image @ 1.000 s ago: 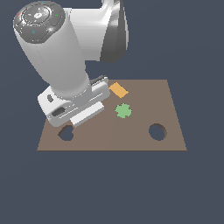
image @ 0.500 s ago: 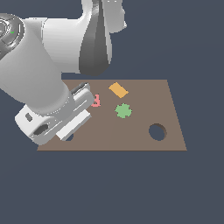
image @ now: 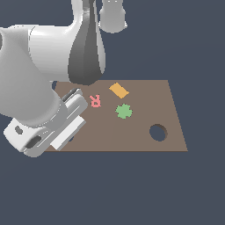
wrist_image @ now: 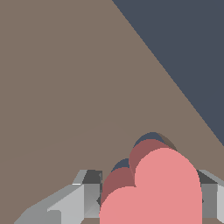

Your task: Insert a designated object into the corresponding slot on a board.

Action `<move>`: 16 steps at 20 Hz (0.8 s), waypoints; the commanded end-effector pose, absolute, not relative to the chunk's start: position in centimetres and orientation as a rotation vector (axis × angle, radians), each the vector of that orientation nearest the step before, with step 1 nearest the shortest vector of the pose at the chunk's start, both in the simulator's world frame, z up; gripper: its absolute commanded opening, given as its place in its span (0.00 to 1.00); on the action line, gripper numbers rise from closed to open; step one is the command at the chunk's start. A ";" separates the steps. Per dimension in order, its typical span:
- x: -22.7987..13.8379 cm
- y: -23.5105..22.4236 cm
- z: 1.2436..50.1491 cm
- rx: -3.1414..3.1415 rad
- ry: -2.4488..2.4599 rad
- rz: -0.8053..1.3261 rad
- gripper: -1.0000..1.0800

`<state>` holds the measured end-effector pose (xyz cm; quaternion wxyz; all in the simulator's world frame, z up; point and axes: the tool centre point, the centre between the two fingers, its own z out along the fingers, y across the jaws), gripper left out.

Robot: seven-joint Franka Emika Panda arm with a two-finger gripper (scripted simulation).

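In the wrist view my gripper (wrist_image: 148, 202) is shut on the pinkish-red heart-shaped designated object (wrist_image: 157, 188), which sits between the grey fingers (wrist_image: 85, 194). Just beyond the heart, the dark edge of the heart-shaped slot (wrist_image: 150, 136) shows in the brown board (wrist_image: 65, 87). The heart hangs tilted right over that slot, and I cannot tell whether it touches. In the exterior view the white hand (image: 50, 127) covers the board's (image: 145, 94) near corner on the exterior view's left, hiding the heart and nearly all of the slot.
A round hole (image: 158, 132) is cut in the board toward the exterior view's right. A pink letter R (image: 95, 100), a green clover-like piece (image: 124, 111) and an orange flat piece (image: 118, 90) lie on the board. The bulky arm (image: 48, 57) looms over the left side.
The hand has swung toward the exterior view's left and down over the board's near left corner, and now covers the slot that showed a second ago.
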<state>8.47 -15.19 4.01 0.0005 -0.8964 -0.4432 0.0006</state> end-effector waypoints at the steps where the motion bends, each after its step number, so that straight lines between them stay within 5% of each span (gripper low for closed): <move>1: 8.8 -15.3 4.1 -2.806 -1.411 0.001 0.00; 16: 9.0 -15.4 3.0 -2.804 -1.418 0.002 0.00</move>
